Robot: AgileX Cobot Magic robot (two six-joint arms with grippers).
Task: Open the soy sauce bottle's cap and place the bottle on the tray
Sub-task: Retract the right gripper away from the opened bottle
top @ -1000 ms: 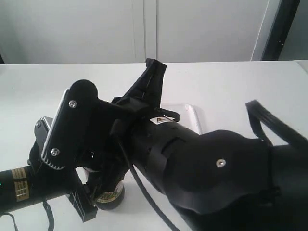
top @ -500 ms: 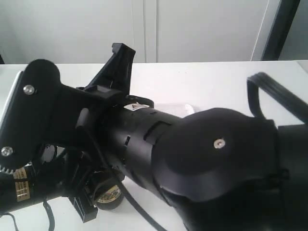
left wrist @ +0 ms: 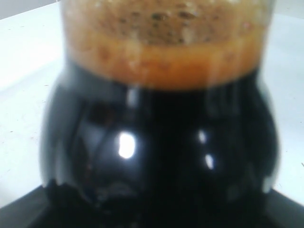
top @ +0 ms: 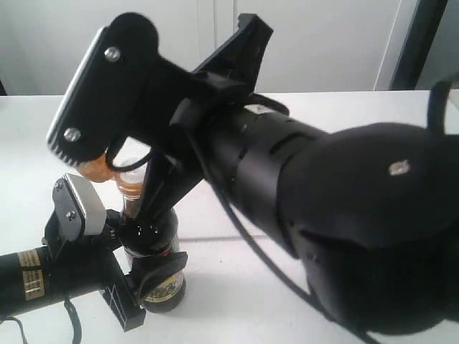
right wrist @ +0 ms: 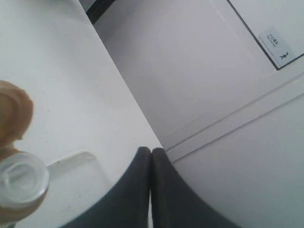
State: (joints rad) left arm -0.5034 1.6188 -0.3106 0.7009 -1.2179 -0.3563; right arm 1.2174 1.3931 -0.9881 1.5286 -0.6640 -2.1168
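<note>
On the left of the exterior view, the left gripper (top: 133, 276) is clamped on the lower body of the soy sauce bottle (top: 154, 251), which stands upright on the white table (top: 344, 115) near its front edge; its wrist camera sees only dark liquid under a foamy brown band, the glass pressed close to the lens. That hold needs to be firm and level, since the liquid sits high and any tilt with the top open could spill. Just above, the cap (top: 97, 169) looks flipped back on its hinge, and the right wrist view shows the white pour spout (right wrist: 19, 178) exposed beside the orange lid, so the opening appears done. The right gripper (right wrist: 151, 161) has its fingers pressed together on nothing (its arm fills most of the exterior view). It should lift clear of the neck before the bottle travels. The tray (right wrist: 78, 173) lies on the table beyond the bottle, toward the right; the carry should be slow and upright, with the base set flat inside the rim.
</note>
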